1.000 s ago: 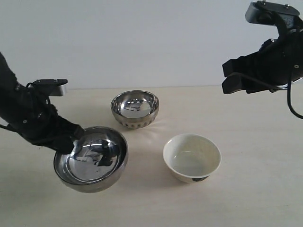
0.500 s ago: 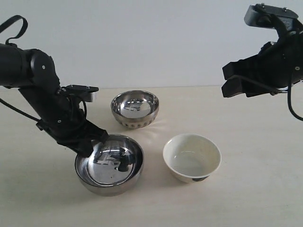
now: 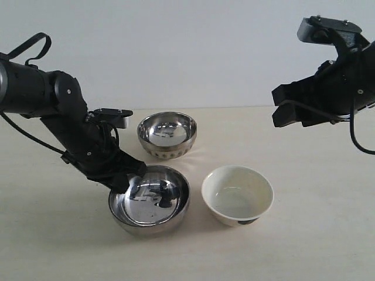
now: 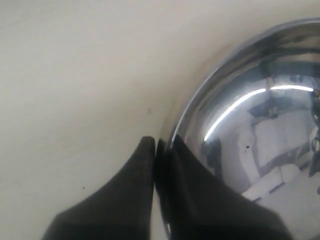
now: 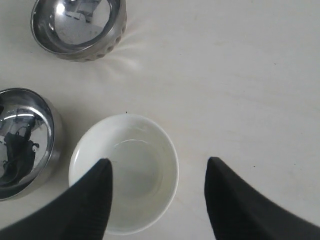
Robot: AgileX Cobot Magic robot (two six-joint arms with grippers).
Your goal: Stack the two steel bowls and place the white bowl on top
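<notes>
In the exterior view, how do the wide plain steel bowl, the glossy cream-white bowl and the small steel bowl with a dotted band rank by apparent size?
1. wide plain steel bowl
2. glossy cream-white bowl
3. small steel bowl with a dotted band
The third stands farther back, so places two and three are unsure.

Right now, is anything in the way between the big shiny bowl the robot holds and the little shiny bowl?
No, nothing visible. Only bare table lies between the big steel bowl, gripped at its rim by the left gripper, and the smaller steel bowl. The white bowl sits off to the side.
</notes>
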